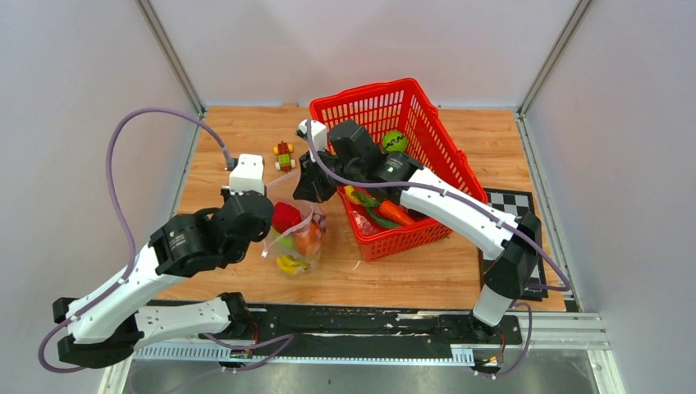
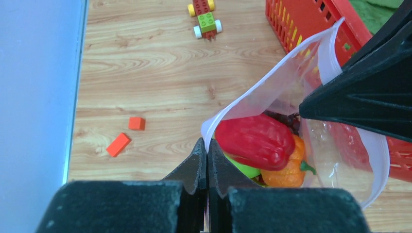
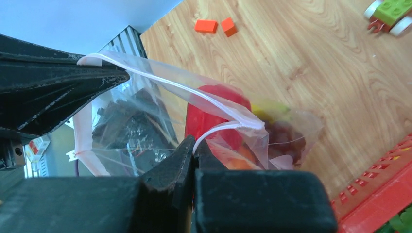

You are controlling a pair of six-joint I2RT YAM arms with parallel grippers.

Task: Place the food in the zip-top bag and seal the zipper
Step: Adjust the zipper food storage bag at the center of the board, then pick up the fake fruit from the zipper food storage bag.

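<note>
1. On the worktop (image 1: 427,275), just beside the red basket (image 1: 369,111), the zip-top bag (image 1: 299,238) stands between your two arms with its mouth facing up.
2. Your left hand (image 2: 207,148) has its fingers pressed together on one rim of the bag (the film is pinched right at the tips in the left wrist view).
3. Your right hand (image 3: 193,144) is clamped the same way on the opposite rim, on the side nearer the basket.
4. The zipper (image 2: 257,99) is unsealed. Its two sides stand well apart and form a wide loop between the hands.
5. Inside the bag you can see a red pepper (image 2: 255,141) on top. An orange piece (image 2: 286,172) and a green piece (image 2: 245,170) touch it from below, and dark grapes (image 3: 282,136) lie against the far wall of the film.
6. In the basket there is a toy watermelon at the back and a carrot (image 1: 396,212) nearer the front, with yellow and green pieces just beside the carrot.
7. The toy block figure (image 1: 284,154) sits on the worktop beyond the bag, and two orange bricks (image 2: 137,123) lie apart from the bag on the side away from the basket.
</note>
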